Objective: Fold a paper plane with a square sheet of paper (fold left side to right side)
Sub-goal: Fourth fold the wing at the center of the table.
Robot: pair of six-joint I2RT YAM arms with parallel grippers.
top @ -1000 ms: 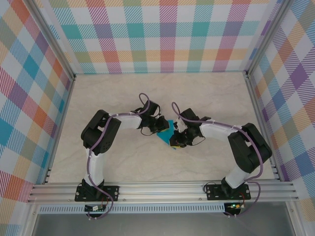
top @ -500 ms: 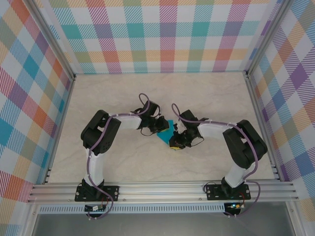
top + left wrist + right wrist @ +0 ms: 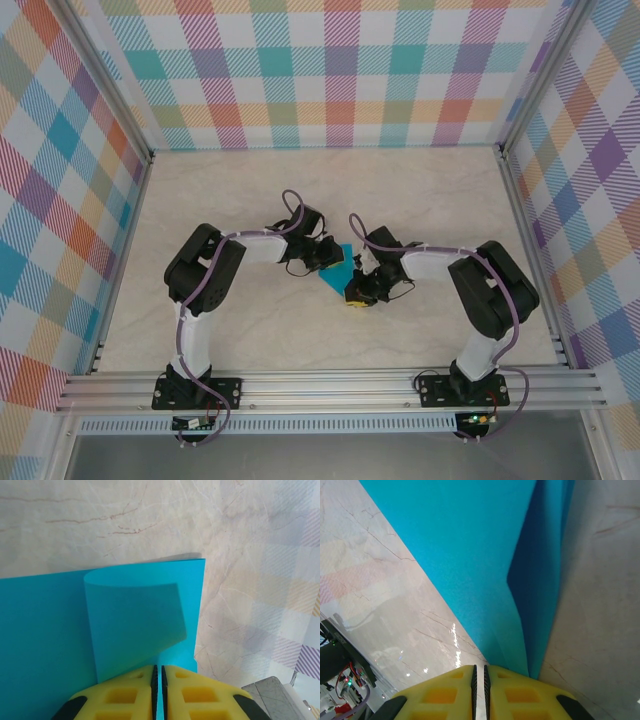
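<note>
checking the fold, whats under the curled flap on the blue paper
The rest of the square sheet of paper, lying on the marble table. The left gripper is at the end of the flap. How far the layers touch under the curl is hidden.

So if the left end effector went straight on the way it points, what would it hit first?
Probably the curled flap of the square sheet of paper that lies at the left end effector's fingertips; past it, table.
</note>
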